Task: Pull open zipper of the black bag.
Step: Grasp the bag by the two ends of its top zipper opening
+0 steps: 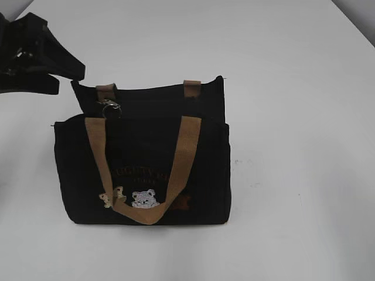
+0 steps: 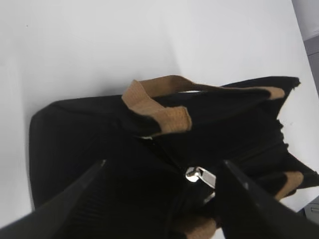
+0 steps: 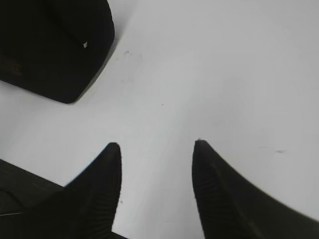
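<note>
Here exterior view shows bears on black bag [image 1: 146, 170]; left wrist view shows zipper [image 2: 200, 176] ring between left gripper [image 2: 164, 167] jaws, wide, empty; right gripper [image 3: 157, 149] jaws apart over bare counter [image 3: 209, 74]

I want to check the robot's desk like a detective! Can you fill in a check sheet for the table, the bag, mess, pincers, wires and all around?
Surface: white table, bare and clean around the bag.
Job's things: black bag stands upright; zipper pull, a silvery ring, sits near the bag's left end in the exterior view.
Clutter: nothing seen.
Grippers: left pincer open above the bag, holding nothing; right pincer open over bare table, holding nothing.
Cables: nothing seen.
Surroundings: grey strip past the table's far right corner.
</note>
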Controlling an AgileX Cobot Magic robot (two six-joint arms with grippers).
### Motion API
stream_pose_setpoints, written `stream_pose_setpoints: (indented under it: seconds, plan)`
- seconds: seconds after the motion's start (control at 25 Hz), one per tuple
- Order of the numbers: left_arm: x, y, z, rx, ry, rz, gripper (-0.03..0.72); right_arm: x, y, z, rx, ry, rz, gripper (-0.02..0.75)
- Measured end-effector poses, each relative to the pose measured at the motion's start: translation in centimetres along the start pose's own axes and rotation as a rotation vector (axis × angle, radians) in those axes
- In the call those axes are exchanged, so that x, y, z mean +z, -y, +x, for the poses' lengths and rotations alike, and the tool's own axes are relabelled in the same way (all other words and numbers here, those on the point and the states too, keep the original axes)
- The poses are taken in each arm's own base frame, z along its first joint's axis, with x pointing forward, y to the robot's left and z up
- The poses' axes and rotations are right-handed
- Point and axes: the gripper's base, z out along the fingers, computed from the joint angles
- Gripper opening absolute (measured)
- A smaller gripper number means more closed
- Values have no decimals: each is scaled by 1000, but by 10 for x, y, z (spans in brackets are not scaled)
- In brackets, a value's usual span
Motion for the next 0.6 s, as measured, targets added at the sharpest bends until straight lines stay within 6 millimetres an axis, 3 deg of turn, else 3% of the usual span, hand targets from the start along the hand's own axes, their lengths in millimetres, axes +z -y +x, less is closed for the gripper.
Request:
stream_pose_setpoints:
  seconds: [0.16,0.32,0.6]
  plan:
    - [0,-2,-1,13,3,-18,486,18,4,-10,46,-33,-29,393]
    - [2,-3,-1,12,-1,-22,483,26,4,-23,67,44,-52,397]
    - [19,-3,6,9,-105,10,436,59,-7,-61,-7,15,-254,398]
